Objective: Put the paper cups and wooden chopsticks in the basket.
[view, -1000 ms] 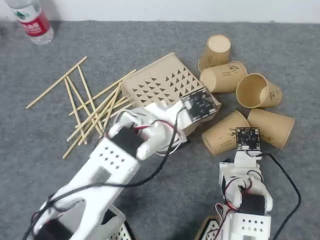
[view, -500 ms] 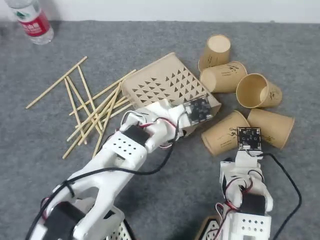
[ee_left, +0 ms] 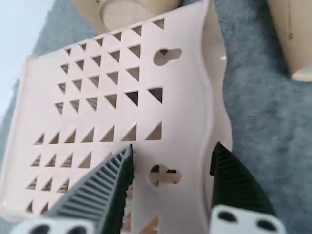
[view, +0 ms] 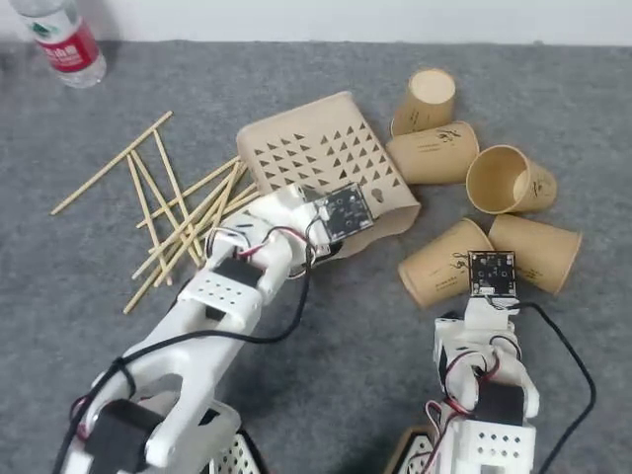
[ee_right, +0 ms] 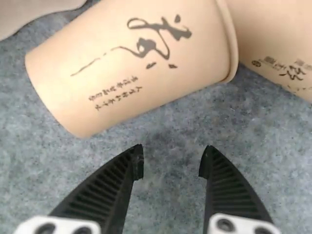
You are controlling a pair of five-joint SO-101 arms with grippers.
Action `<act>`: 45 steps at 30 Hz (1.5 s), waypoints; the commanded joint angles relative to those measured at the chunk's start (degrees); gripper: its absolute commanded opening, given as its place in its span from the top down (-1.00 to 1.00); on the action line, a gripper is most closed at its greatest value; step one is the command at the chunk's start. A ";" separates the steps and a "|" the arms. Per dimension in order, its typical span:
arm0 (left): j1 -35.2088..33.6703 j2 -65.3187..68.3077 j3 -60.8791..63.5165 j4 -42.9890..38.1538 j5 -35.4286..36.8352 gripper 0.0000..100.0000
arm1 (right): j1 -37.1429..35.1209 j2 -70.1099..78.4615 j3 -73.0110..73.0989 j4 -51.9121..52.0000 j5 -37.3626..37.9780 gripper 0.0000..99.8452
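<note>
Before the right gripper (ee_right: pixel 171 157), a paper cup (ee_right: pixel 131 73) lies sideways, mouth rightward; jaws apart, left gripper's (ee_left: pixel 173 156) too

a pale beige plastic basket with triangular cut-outs (view: pixel 321 158) lies tipped on the grey carpeted table (view: pixel 395 375), a perforated face up. the white left arm (view: pixel 222 296) reaches to its near edge. thin wooden chopsticks (view: pixel 183 212) lie scattered beside it. five brown paper cups (view: pixel 434 153) cluster on its other side, with the white right arm (view: pixel 484 385) near them. a clear red-labelled plastic bottle (view: pixel 64 39) sits at the far corner.
</note>
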 commanded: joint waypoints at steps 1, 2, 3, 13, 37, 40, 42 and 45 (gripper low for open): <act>-1.67 0.00 3.56 -9.32 -2.55 0.52 | 0.40 -0.57 1.05 -1.10 1.23 0.60; -2.11 0.00 5.14 -11.78 -3.52 0.52 | 0.40 -0.57 1.05 -1.10 1.23 0.60; -2.46 -0.09 6.90 -14.77 -4.22 0.54 | 0.40 -0.57 1.05 -1.10 1.23 0.60; -7.65 0.44 23.87 -51.87 -13.63 0.61 | 0.40 -0.57 1.05 -1.19 1.23 0.60; -4.75 0.70 17.89 -47.30 -5.27 0.99 | 0.40 -0.57 1.05 -1.01 1.23 0.60; -4.13 0.62 16.48 -42.64 -5.36 0.97 | 0.40 -0.57 1.05 -1.10 1.23 0.60; -3.78 0.26 15.08 -39.21 -5.54 0.98 | 0.48 -0.57 1.05 -1.10 1.23 0.60; -3.52 0.00 11.56 -32.97 -7.38 0.98 | 0.48 -0.57 1.05 -1.10 1.23 0.60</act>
